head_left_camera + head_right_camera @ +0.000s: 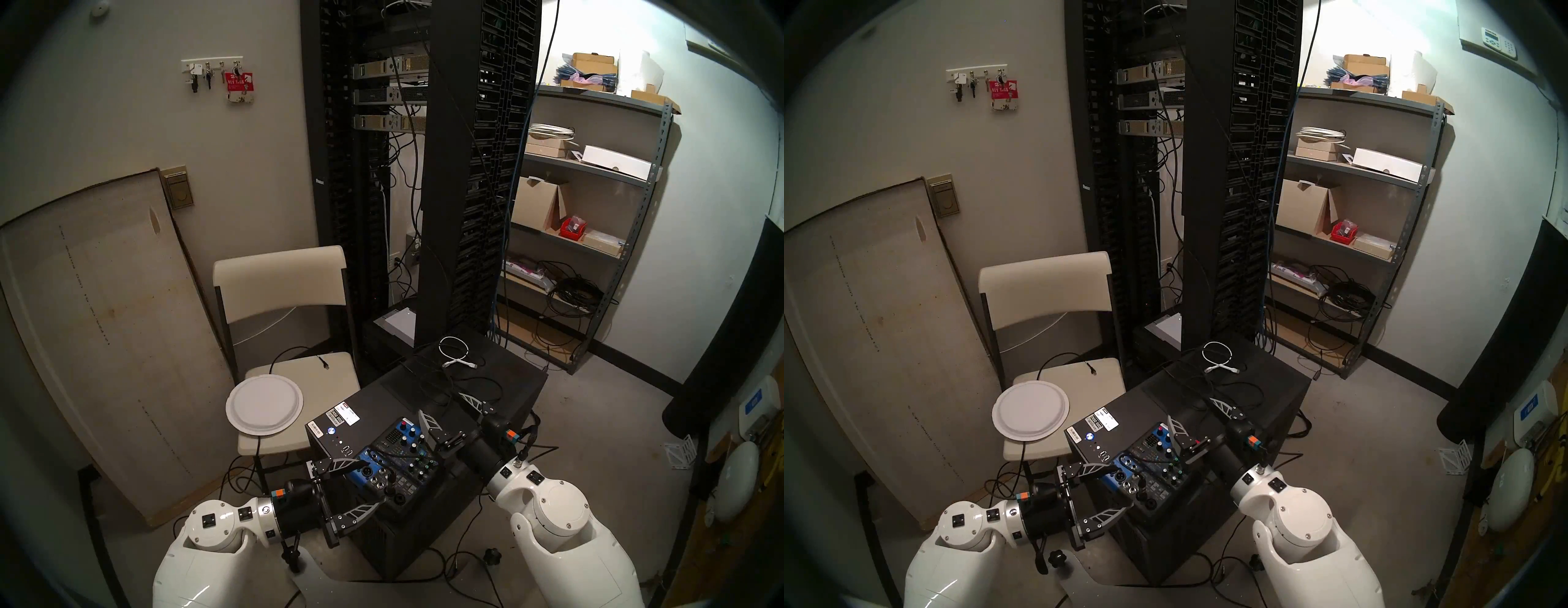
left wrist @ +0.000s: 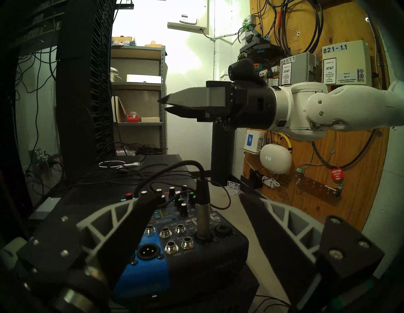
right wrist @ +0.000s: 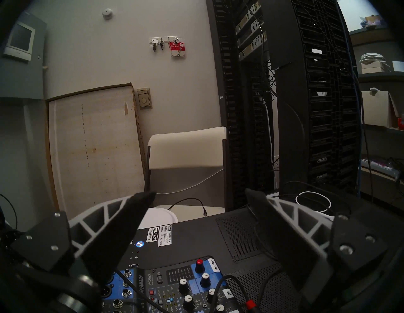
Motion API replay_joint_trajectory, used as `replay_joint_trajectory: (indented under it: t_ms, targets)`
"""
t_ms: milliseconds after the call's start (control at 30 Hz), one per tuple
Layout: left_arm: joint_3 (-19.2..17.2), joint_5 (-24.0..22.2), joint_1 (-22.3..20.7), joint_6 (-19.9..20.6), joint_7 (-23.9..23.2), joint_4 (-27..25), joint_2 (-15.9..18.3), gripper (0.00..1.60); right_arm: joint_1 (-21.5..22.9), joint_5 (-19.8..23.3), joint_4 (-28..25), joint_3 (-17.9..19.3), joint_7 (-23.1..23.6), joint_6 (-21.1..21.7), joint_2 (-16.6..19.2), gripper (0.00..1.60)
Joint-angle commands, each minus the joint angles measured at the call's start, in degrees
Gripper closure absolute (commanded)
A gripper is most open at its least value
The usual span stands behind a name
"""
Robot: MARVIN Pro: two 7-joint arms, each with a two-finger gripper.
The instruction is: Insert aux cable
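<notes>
Left wrist view: the aux cable (image 2: pixel 202 209) stands upright with its silver plug seated in a socket on the near edge of the mixer (image 2: pixel 185 247); its black cord rises from the plug top, bends toward 10 o'clock and trails off over the black case (image 2: pixel 153 166) behind. The left tool (image 2: pixel 201 197) has its fingers spread wide, one on each side of the plug, neither touching it; nothing is held. The plug sits about midway between the two fingers.

Head view: the mixer (image 1: pixel 396 463), blue and black with rows of knobs, rests on the near end of the black case (image 1: pixel 500 382), which serves as the desk. The left tool (image 1: pixel 360 484) points level toward 2 o'clock at the mixer's near-left corner. The right tool (image 1: pixel 443 407) reaches in from 4 o'clock over the mixer's far end, fingers spread, empty.

Right wrist view: the right tool (image 3: pixel 200 192) shows both fingers well apart with open air between them; the mixer (image 3: pixel 175 284) lies below, thin black leads crossing its face.

At 12 o'clock from the mixer, on the far end of the case, lies a white coiled cable (image 1: pixel 456 350) among loose black wires. At 10 o'clock stands a cream folding chair (image 1: pixel 280 288) with a white paper plate (image 1: pixel 264 405) on its seat. Another black cord end (image 1: pixel 323 361) lies on the seat behind the plate.
</notes>
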Motion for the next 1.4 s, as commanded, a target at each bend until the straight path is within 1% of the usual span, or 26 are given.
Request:
replay_joint_trajectory:
  t_ms: [0,100,167,333,433,500,600,667,933,1067,1367]
  targets:
    - [-2.20,-2.15,1.71,0.77,0.02,-4.03,0.30,0.18,0.82,-0.28,-1.05,-0.25,-0.12,-0.05,-0.25,0.00]
    - [-3.41,-2.64,2.03,0.62,0.18,-4.17,0.39,0.16,0.91,-0.35,-1.07,-0.34,-0.19,0.02,-0.26,0.00]
    - [-4.51,-2.77,2.07,0.34,0.40,-4.26,0.56,0.20,1.01,-0.45,-1.09,-0.39,-0.27,0.03,-0.29,0.00]
    - [-5.97,-2.87,0.02,0.15,2.15,-3.66,-0.20,0.16,1.11,-0.69,-1.10,-0.43,-0.50,-0.08,-0.45,0.00]
    - [-6.14,-3.20,-1.36,0.65,2.99,-3.57,-0.66,0.14,1.27,-0.99,-1.00,-0.41,-0.90,-0.18,-0.71,0.00]
    - [-6.12,-3.03,-2.48,0.54,3.50,-3.03,-0.80,0.16,1.43,-1.13,-0.82,-0.34,-1.16,-0.29,-0.87,0.00]
    - [-6.41,-2.94,-3.81,0.83,4.94,-3.02,-1.43,0.10,1.54,-1.29,-0.73,-0.08,-1.82,-0.60,-1.11,0.00]
    - [-6.58,-2.96,-4.75,0.88,5.62,-2.70,-1.61,0.13,1.63,-1.23,-0.59,0.12,-2.02,-0.66,-1.10,0.00]
    - [-7.43,-2.91,-8.62,1.61,7.95,-0.94,-1.77,0.10,1.34,-0.98,-0.55,1.39,-3.17,-1.22,-1.42,0.00]
    - [-7.57,-2.60,-9.82,1.61,8.73,-0.51,-1.84,0.11,1.33,-0.65,-0.43,2.02,-3.38,-1.53,-1.42,0.00]
    - [-7.27,-1.77,-12.17,1.23,10.15,0.58,-2.15,0.08,1.35,-0.34,-0.42,3.47,-4.29,-1.99,-1.43,0.00]
